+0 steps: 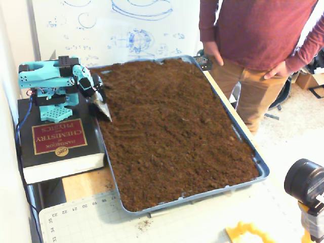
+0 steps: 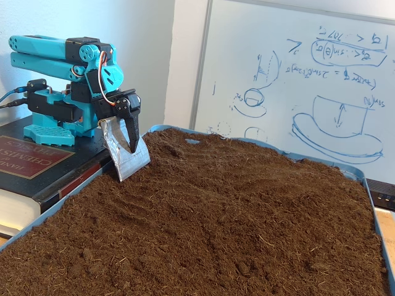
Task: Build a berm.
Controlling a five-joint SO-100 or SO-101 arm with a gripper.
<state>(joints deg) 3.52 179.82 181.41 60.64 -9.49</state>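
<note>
the teal arm's end effector (image 2: 126, 145), clenched on a silver metal scoop (image 2: 123, 161), rests at the left edge of the blue tray (image 1: 260, 167) of brown soil (image 1: 172, 131).

We see a big thick book (image 1: 58, 144) with a red label lying on the table, beside a blue tray (image 1: 260, 167). A whiteboard (image 2: 296, 80) with blue drawings stands behind. A person (image 1: 258, 45) in a red shirt and tan pants stands by the tray.
</note>
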